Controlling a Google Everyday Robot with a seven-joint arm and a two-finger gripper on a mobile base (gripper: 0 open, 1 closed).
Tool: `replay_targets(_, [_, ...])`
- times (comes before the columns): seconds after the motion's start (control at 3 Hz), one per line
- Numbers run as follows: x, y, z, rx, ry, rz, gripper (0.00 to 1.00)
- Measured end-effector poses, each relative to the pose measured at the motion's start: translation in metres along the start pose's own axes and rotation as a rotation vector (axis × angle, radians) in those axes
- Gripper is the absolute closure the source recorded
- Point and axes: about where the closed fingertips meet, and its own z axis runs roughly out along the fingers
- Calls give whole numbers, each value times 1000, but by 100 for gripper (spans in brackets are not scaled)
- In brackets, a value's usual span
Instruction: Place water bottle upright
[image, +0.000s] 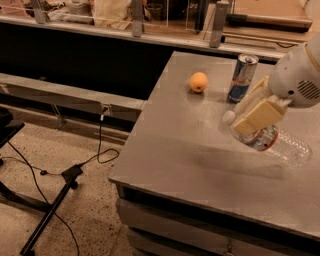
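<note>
The water bottle (280, 145) is clear ribbed plastic with a white cap (228, 117) and a red, white and blue-green label band. It is tilted, cap end up and to the left, base toward the right, over the grey table (190, 150). My gripper (252, 116) is shut on the bottle near its neck, with the cream-coloured fingers (260, 115) on either side of it. The white arm comes in from the upper right.
A blue-and-silver drink can (242, 78) stands upright at the back of the table, just behind the gripper. An orange (198, 81) lies to its left. The table's left edge drops to a floor with cables and a stand leg (50, 210).
</note>
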Motion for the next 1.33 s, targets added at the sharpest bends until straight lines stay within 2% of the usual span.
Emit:
replay_targets(0.33, [20,-6,-57,22,-145,-17,100])
replay_targets(0.67, [-1,7,-102,18,-243,-88,100])
replay_targets(1.0, [-3,7,-101,20,-246,-88,100])
replay_targets(1.33, [-7,4,-103,-14,-295,-81,100])
